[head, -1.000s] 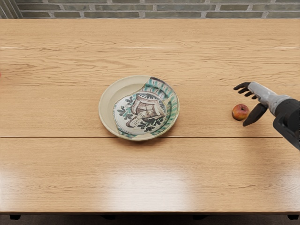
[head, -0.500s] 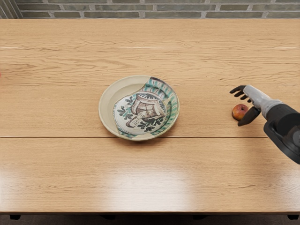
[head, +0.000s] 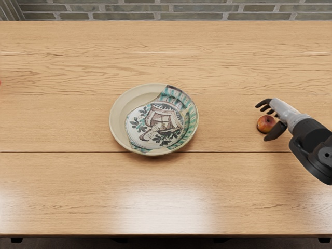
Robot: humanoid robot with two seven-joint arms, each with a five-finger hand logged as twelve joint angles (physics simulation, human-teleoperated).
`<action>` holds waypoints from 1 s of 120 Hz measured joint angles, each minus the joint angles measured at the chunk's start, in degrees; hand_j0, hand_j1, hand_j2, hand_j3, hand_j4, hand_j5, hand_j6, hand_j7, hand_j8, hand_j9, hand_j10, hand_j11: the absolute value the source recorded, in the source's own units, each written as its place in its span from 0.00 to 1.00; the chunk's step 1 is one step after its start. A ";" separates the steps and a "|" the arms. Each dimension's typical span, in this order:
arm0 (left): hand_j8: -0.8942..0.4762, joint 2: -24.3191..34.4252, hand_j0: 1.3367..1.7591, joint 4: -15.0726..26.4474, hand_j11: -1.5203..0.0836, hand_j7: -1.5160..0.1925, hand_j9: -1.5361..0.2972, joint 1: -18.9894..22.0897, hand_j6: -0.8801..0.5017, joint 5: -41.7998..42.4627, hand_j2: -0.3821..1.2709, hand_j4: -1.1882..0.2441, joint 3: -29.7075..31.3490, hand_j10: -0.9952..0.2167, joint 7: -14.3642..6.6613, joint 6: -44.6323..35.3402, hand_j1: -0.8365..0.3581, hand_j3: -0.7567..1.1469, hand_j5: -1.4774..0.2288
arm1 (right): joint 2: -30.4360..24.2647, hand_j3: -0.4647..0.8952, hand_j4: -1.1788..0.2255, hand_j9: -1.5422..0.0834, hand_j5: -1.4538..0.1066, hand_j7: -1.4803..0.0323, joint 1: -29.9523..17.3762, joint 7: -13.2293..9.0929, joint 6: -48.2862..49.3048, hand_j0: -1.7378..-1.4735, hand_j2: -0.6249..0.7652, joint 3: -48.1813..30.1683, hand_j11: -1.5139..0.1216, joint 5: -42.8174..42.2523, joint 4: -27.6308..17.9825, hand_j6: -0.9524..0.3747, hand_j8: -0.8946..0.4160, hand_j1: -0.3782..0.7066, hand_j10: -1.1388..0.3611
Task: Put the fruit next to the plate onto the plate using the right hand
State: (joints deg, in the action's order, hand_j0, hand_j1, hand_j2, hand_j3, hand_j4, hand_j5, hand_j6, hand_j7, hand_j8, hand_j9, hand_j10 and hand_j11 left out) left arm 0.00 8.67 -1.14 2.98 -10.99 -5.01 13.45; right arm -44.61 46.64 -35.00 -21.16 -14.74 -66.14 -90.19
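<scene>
A small red-orange fruit [head: 265, 123] lies on the wooden table, well to the right of the plate [head: 122, 106]. The plate is cream with a green, brown and white painted pattern and sits at the table's middle. My right hand [head: 270, 119] reaches in from the right edge and hovers right beside the fruit. Its dark fingers [head: 265, 105] are spread just above and behind the fruit, and the thumb [head: 275, 132] points down at the fruit's right side. The hand holds nothing. My left arm does not show.
A brick wall [head: 166, 9] runs along the far edge of the table [head: 166, 197]. A seam crosses the tabletop just below the plate.
The right hand has moved closer to the fruit and lowered slightly, with the forearm swinging in nearer the camera. Fruit and plate have not moved.
</scene>
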 joint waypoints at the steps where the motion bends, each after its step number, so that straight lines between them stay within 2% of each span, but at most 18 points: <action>1: 0.65 0.00 0.76 0.00 0.95 0.89 0.84 0.00 0.64 0.00 0.23 0.83 0.00 0.82 0.00 0.00 0.99 0.40 0.87 | 0.00 0.34 0.61 0.69 0.66 0.70 0.00 0.00 0.01 0.30 0.41 0.01 0.67 0.00 0.03 0.47 0.43 0.38 0.54; 52: 0.65 0.00 0.76 0.01 0.95 0.89 0.84 0.00 0.64 0.00 0.23 0.83 0.01 0.82 0.00 0.00 0.99 0.40 0.87 | 0.04 0.34 0.60 0.68 0.65 0.69 0.59 0.00 2.45 0.30 0.41 -0.43 0.66 2.63 1.77 0.46 0.43 0.39 0.54; 120: 0.65 0.00 0.76 0.02 0.95 0.89 0.84 0.00 0.64 0.00 0.23 0.83 -0.01 0.82 0.00 0.00 0.99 0.40 0.87 | 1.93 0.34 0.50 0.57 0.54 0.57 0.02 0.00 -2.32 0.30 0.39 -0.18 0.55 2.19 2.61 0.36 0.35 0.54 0.44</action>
State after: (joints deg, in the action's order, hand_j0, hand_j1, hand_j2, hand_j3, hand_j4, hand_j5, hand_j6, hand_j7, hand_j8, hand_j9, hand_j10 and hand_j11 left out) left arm 0.00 8.69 -1.14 2.98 -11.00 -5.01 13.45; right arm -42.68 46.65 -35.00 -23.47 -14.92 -63.95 -87.58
